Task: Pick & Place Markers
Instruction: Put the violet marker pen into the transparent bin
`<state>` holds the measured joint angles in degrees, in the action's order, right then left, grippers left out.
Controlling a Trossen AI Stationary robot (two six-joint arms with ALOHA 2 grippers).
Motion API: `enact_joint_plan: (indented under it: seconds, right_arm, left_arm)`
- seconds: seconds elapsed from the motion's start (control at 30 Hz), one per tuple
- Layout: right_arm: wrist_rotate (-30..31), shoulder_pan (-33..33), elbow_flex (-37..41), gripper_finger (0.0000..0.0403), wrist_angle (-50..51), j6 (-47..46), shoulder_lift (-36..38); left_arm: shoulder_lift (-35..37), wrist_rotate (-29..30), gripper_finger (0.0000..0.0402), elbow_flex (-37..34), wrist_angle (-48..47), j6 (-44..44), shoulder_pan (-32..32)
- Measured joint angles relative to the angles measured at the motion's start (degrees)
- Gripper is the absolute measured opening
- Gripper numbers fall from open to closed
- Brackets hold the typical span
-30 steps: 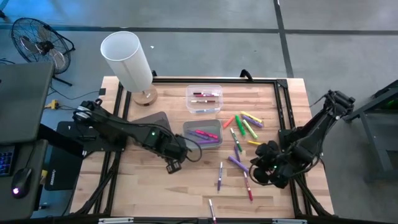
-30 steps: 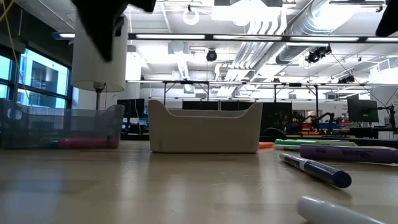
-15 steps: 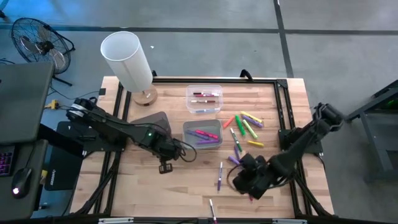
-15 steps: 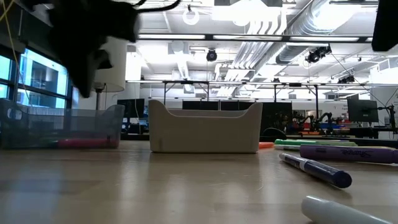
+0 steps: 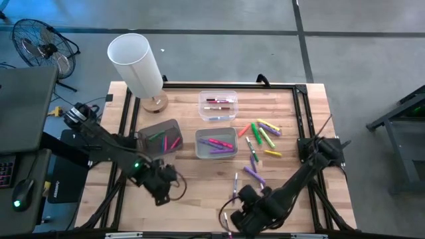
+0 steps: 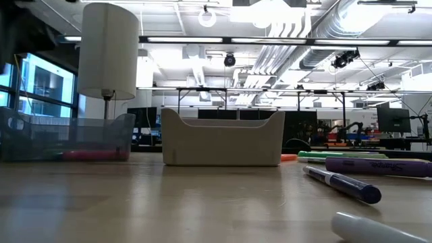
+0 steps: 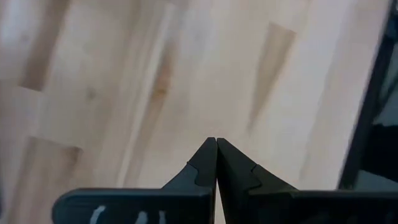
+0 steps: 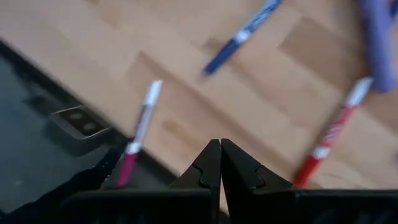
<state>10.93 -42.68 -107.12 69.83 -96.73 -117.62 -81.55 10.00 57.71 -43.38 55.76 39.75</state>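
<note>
The right tool (image 5: 234, 216) is clenched and empty above the near edge of the light wooden counter (image 5: 199, 179), beside a white marker with a pink cap (image 8: 138, 135). The left tool (image 5: 161, 197), likewise clenched and empty, hangs over bare wood. Farther back, loose coloured markers (image 5: 260, 136) lie scattered, more fill the grey tray (image 5: 216, 143), the dark tray (image 5: 159, 138) and the clear plastic bin (image 5: 218, 104).

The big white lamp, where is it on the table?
In the high view the white lamp stands at the table's far left corner, just left of the clear bin holding red markers.
</note>
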Motion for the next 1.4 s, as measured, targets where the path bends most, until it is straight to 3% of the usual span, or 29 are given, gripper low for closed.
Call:
enact_joint_plan:
  seconds: [0.23, 0.5, 0.63, 1.4]
  right_arm:
    - [-1.0, 0.2, -12.3, 0.0000, 1.7, -2.5, -9.4]
    - [-5.5, 1.7, -27.8, 0.0000, 5.4, -7.6, -21.7]
    - [-7.4, 1.9, -24.8, 0.0000, -1.2, -11.3, -21.4]
    - [-6.0, 2.0, -21.4, 0.0001, -1.2, -14.0, -22.0]
  left_arm:
    - [-0.1, 4.2, 0.0000, 0.0, -1.5, 2.2, 6.0]
    - [-0.2, 2.6, 0.0000, 0.0, -7.0, 2.2, 10.9]
    - [-0.2, 2.7, 0.0000, 0.0, -9.1, 1.8, 12.8]
    - [-0.2, 4.1, 0.0000, 0.0, -11.2, -3.0, 13.5]
